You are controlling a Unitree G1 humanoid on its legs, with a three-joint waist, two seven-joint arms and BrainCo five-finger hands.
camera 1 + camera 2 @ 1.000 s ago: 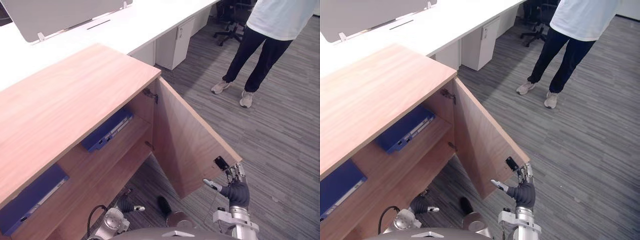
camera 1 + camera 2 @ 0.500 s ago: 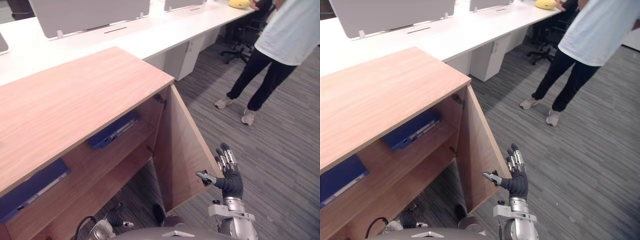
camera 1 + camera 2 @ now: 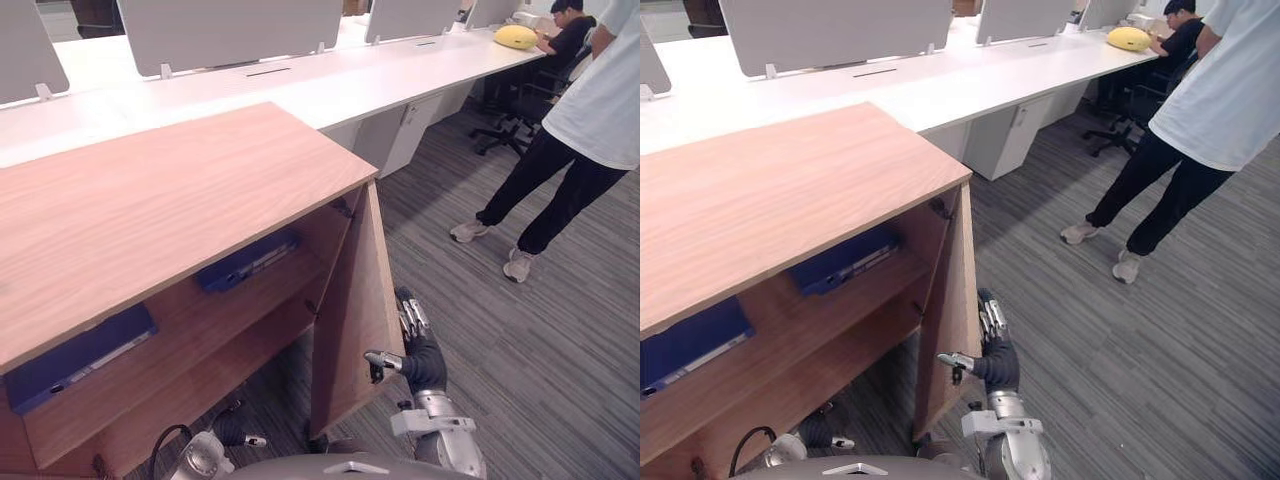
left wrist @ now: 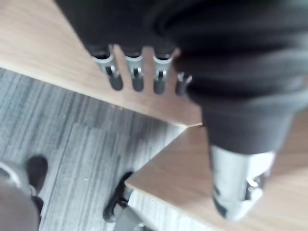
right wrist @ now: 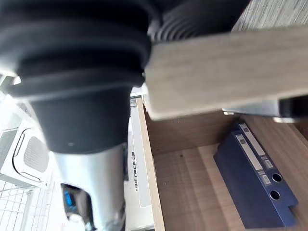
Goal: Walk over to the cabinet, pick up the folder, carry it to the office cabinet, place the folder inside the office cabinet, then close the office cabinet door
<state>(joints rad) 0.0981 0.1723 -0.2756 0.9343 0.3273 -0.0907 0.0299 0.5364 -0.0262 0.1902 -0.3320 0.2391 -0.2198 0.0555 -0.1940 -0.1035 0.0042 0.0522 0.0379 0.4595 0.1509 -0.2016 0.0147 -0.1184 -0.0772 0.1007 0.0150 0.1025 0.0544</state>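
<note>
The wooden office cabinet (image 3: pixel 170 190) stands with its door (image 3: pixel 355 320) partly open, seen nearly edge-on. Two blue folders lie on the upper shelf inside, one (image 3: pixel 250 262) near the door side and one (image 3: pixel 80 350) at the left end. My right hand (image 3: pixel 418 350) is open against the door's outer face by its free edge, fingers pointing forward, thumb reaching round the edge. In the right wrist view the door edge (image 5: pixel 231 72) crosses in front of a blue folder (image 5: pixel 255 183). My left hand (image 3: pixel 232 430) hangs low by the cabinet's bottom, open and holding nothing.
A person (image 3: pixel 585 140) in a white shirt and dark trousers stands on the grey carpet to the right. A long white desk (image 3: pixel 300 85) with grey dividers runs behind the cabinet. Another person (image 3: pixel 565 20) sits at its far end beside a yellow object (image 3: pixel 517 37).
The door has swung from wide open towards the cabinet, with my right hand moving left along with it. The camera has risen and shifted, so the whole scene sits differently.
</note>
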